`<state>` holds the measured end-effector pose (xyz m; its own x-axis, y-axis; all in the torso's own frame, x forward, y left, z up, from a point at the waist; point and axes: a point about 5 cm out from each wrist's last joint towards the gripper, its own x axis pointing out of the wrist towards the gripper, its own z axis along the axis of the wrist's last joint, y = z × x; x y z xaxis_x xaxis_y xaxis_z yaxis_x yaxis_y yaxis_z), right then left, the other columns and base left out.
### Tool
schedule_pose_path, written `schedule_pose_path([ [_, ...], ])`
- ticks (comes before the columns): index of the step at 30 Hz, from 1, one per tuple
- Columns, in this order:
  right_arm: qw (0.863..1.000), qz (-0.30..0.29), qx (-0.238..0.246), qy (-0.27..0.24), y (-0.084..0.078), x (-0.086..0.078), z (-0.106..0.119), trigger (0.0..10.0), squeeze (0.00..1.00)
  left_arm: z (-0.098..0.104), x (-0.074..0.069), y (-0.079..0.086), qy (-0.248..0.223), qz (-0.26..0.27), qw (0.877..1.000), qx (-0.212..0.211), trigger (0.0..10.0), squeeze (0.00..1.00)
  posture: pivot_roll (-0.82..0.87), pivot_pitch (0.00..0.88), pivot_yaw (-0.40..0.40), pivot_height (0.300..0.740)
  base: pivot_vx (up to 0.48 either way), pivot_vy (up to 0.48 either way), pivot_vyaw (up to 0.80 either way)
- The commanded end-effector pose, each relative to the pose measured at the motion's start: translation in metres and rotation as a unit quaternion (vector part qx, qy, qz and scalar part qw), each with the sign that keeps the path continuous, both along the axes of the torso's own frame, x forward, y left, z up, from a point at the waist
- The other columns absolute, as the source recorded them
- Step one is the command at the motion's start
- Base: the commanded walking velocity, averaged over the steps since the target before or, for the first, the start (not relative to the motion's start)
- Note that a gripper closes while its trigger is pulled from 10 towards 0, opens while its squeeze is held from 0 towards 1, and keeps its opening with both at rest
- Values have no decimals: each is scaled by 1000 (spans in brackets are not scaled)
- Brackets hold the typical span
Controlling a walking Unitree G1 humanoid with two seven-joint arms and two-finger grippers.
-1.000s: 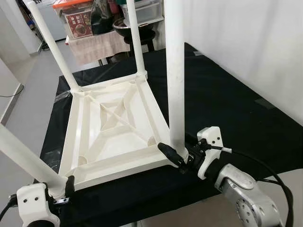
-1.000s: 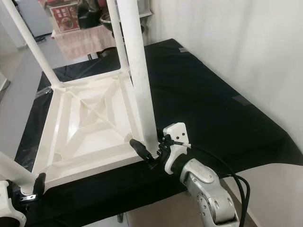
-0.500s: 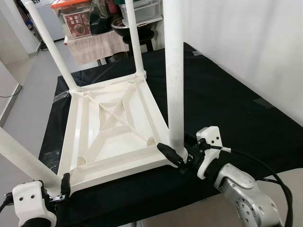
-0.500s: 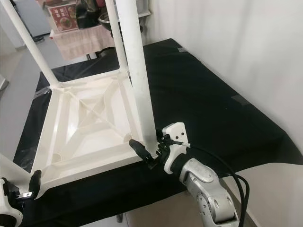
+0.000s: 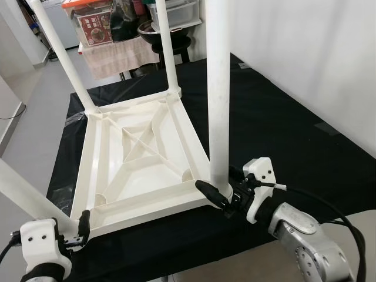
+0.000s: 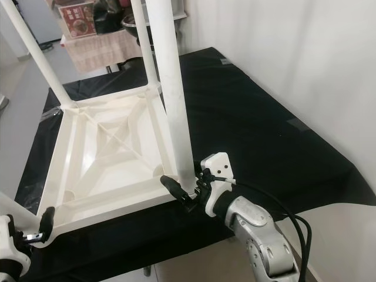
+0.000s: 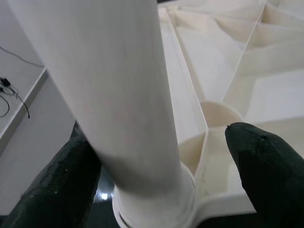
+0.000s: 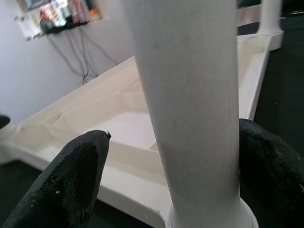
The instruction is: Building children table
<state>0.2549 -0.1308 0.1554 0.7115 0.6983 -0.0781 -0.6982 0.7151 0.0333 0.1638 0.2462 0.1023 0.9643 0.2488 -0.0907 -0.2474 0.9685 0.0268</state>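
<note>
No writing is readable to me; the red box label (image 5: 94, 26) far behind is too blurred. The white plastic table (image 5: 141, 161) lies upside down on the black cloth (image 5: 282, 135), its ribbed underside up. My right gripper (image 5: 218, 197) stays around the near right leg (image 5: 217, 100) base, fingers spread on both sides. My left gripper (image 7: 161, 171) has moved back slightly; its open fingers (image 7: 266, 166) flank the near left leg (image 7: 123, 104).
</note>
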Motion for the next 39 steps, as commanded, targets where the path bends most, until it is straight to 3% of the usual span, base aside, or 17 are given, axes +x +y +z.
schedule_pose_path([
  [1, 997, 68, -8, 27, 17, -11, -11, 10000, 0, -11, -7, 8, 28, 22, 999, 7, 10000, 0, -56, 76, 100, 740, 0, 0, 0],
  [7, 996, 77, -20, 26, 15, -12, -12, 10000, 0, -29, -18, 24, 58, 67, 996, -3, 10000, 0, -65, 70, 91, 740, 0, 0, 0],
  [12, 997, 76, -23, 23, 14, -12, -12, 10000, 0, -29, -17, 23, 54, 58, 997, -4, 10000, 0, -65, 68, 90, 740, 0, 0, 0],
  [13, 998, 58, -29, 15, 12, -8, -11, 10000, 0, -23, -7, 18, 38, 35, 999, 0, 10000, 0, -66, 69, 89, 740, 0, 0, 0],
  [18, 999, 28, -33, 7, 7, -1, -10, 10000, 0, -16, 2, 14, 21, 15, 1000, 3, 10000, 0, -70, 68, 90, 740, 0, 0, 0],
  [19, 999, -2, -33, 4, 3, 5, -8, 10000, 0, -12, 6, 14, 11, 5, 1000, 7, 10000, 0, -73, 69, 91, 740, 0, 0, 0],
  [29, 994, -107, -14, -33, -15, 31, 12, 10000, 0, -5, 12, 13, -5, -5, 1000, 8, 10000, 0, -75, 70, 90, 740, 0, 0, 0],
  [39, 988, -145, -4, -52, -15, 44, 21, 10000, 0, -2, 18, 8, -15, -21, 1000, 2, 10000, 0, -77, 69, 91, 740, 0, 0, 0],
])
